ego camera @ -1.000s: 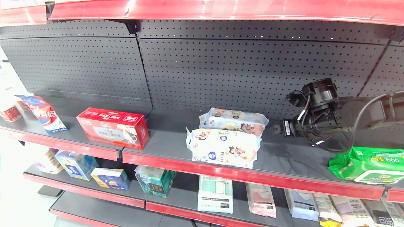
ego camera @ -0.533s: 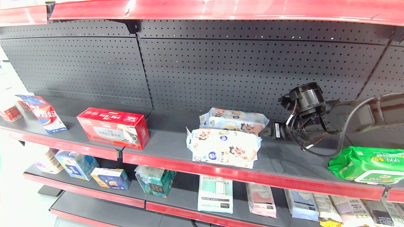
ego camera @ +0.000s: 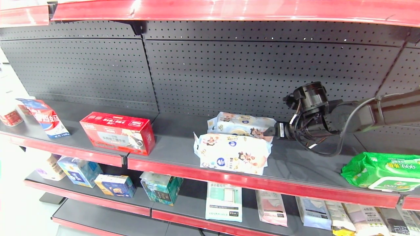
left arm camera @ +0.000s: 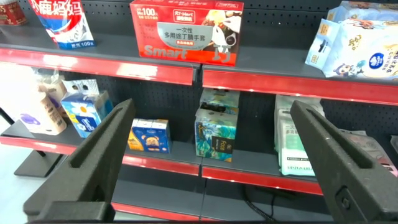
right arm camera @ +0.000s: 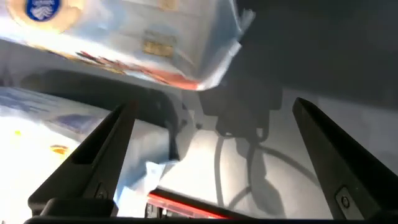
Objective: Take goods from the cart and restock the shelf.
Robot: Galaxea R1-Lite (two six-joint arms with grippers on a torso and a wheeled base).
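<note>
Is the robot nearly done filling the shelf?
Not nearly. Two wipes packs lie on the shelf, so some looks done. The right claw is open at the back pack's end, holding nothing; the left claw is open and empty too. Much of the shelf is bare.

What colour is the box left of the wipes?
Red box, white front panel; left wrist view.

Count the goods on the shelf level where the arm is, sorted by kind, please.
Pale cartoon-print packs: 2
Green pack: 1
Red box: 1
Blue-and-white pouch: 1
Partly seen red-and-white items: 2
Total: 7
</note>
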